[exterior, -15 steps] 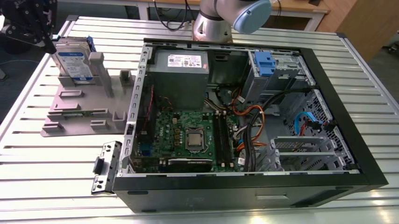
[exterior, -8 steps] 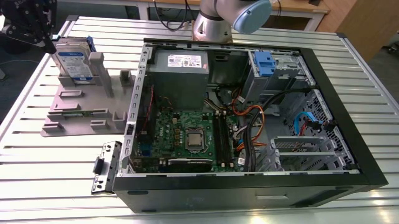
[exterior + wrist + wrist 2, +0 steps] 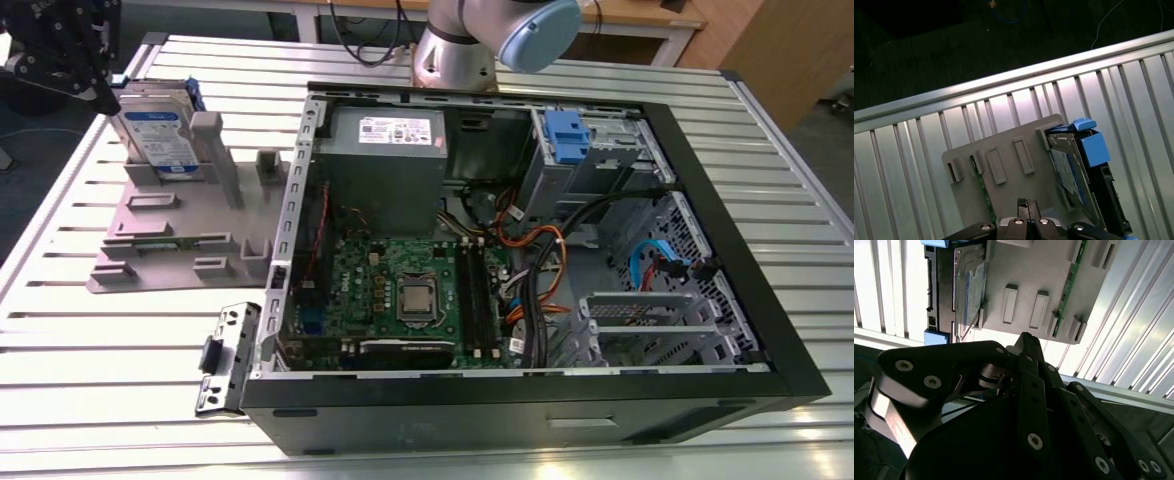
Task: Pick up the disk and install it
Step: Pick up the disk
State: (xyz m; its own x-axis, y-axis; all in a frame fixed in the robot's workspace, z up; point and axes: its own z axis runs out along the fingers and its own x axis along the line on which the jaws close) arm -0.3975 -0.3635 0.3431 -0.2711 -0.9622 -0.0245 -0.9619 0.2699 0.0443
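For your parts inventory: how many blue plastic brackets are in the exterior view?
2. One blue bracket is round the disk standing in the grey stand; the other sits in the computer case's drive bay. More may be hidden.

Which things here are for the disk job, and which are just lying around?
For the job: disk, upright in the stand; gripper, over the stand; open computer case, likely where the disk goes.
Just lying about: metal bracket beside the case; green board in the stand.

Silver disk (image 3: 151, 138), blue bracket (image 3: 1094, 148), grey stand (image 3: 160, 238)
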